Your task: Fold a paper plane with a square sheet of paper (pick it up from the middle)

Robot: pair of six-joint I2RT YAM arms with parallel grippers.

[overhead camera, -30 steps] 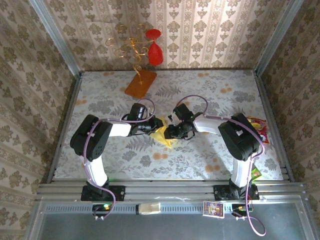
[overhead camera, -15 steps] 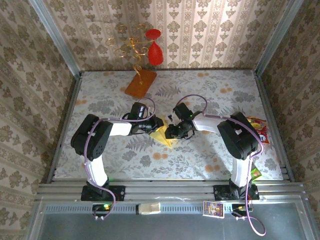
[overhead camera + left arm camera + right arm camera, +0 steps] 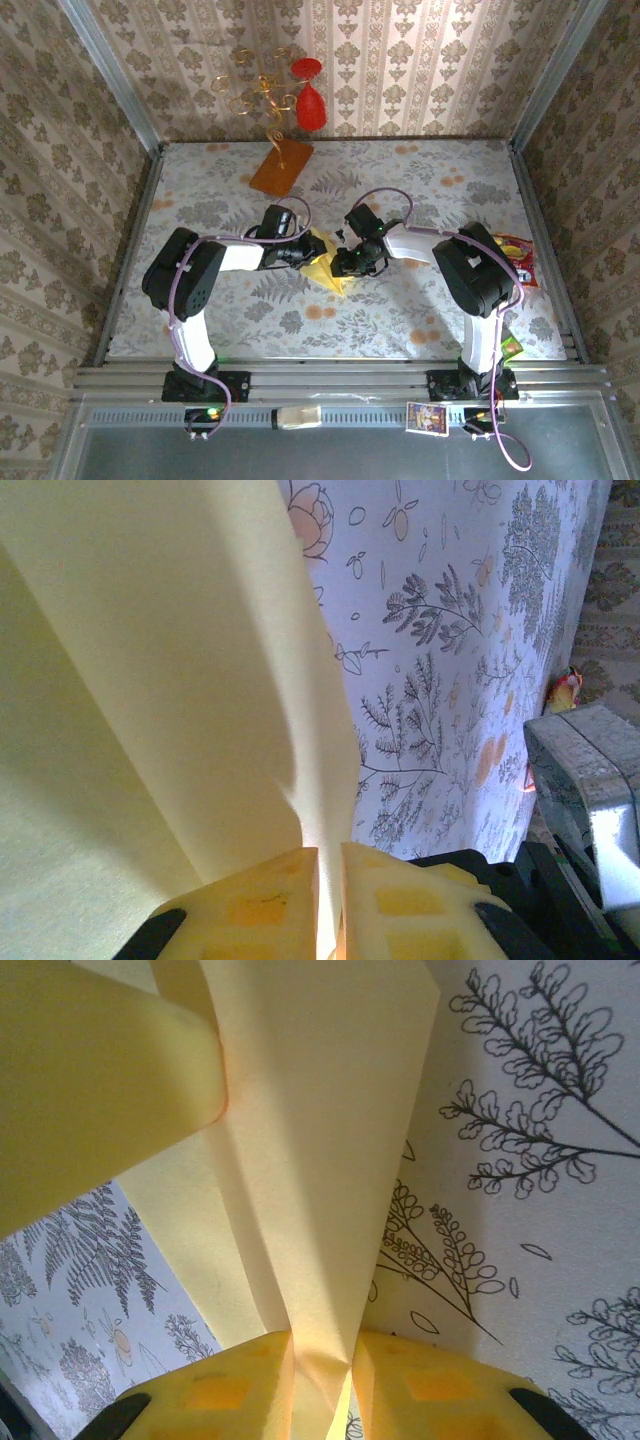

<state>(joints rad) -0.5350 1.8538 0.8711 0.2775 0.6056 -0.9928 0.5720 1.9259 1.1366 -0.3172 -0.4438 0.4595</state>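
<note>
Pale-yellow square sheet of paper (image 3: 329, 272), creased, sits mid-table (image 3: 420, 180) between the two arms; I cannot tell whether it clears the surface.

Left gripper (image 3: 328, 880): pads nearly together, pinching a thin edge of the sheet.

Right gripper (image 3: 322, 1370): pads close-set, clamped on a folded ridge.

Risks, as I judge them:
- Both arms grip one small sheet, so any pull apart could tear it or strip it from one pinch.
- A twist of either wrist would set a stray crease off the centre line.
- Left pinch looks close to the edge, so there is little margin and a slip is plausible.
- A careless release on one side may let the sheet droop and unfold.

I'd move slowly, one arm at a time.
</note>
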